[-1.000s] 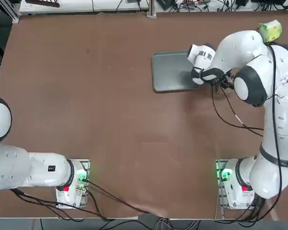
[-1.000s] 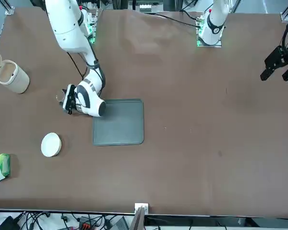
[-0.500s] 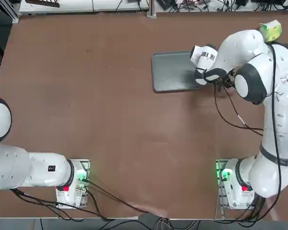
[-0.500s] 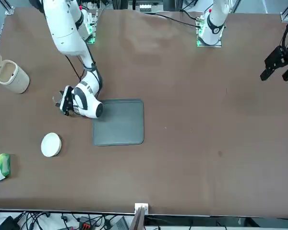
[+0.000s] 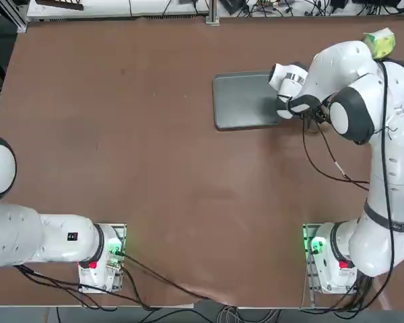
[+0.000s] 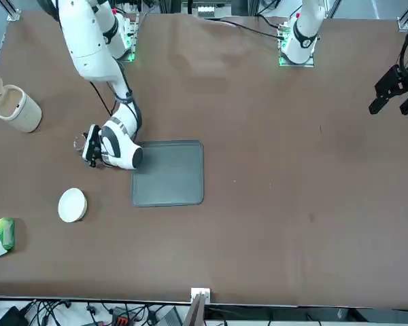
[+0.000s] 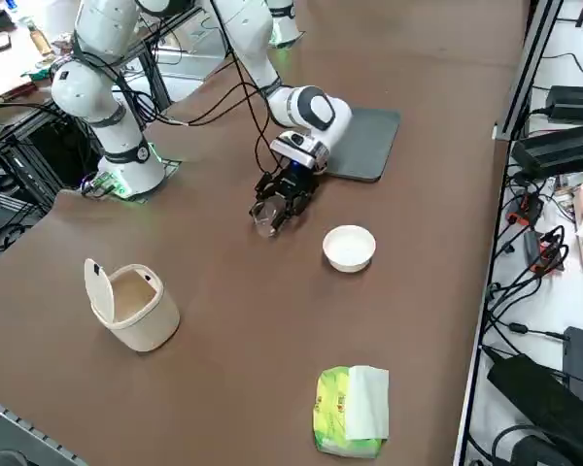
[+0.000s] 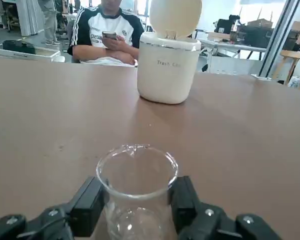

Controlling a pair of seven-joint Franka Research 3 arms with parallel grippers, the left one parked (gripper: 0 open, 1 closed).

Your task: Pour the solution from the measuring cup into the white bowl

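The measuring cup (image 8: 136,192), tiny, clear and upright, sits between the two black fingers (image 8: 88,206) of my right gripper (image 8: 136,202), which is shut on it. From the front the cup (image 6: 79,143) shows at the tip of the gripper (image 6: 88,145), just off the grey tray's end. In the side view the cup (image 7: 265,222) hangs low over the table under the gripper (image 7: 277,208). The white bowl (image 6: 73,204) lies on the table a short way off, apart from the cup; the side view shows the bowl (image 7: 350,247) too. In the top view the arm hides cup, bowl and gripper.
The grey tray (image 6: 170,175) lies beside the wrist. A larger white cylindrical container (image 7: 131,303) with its lid up stands further along the table. A yellow-green lump (image 7: 350,413) lies near the table's edge. A seated person (image 8: 107,35) is beyond the table.
My right gripper has carried the measuring cup away from the tray's end, toward the side where the white container and bowl are. The bowl has not moved.
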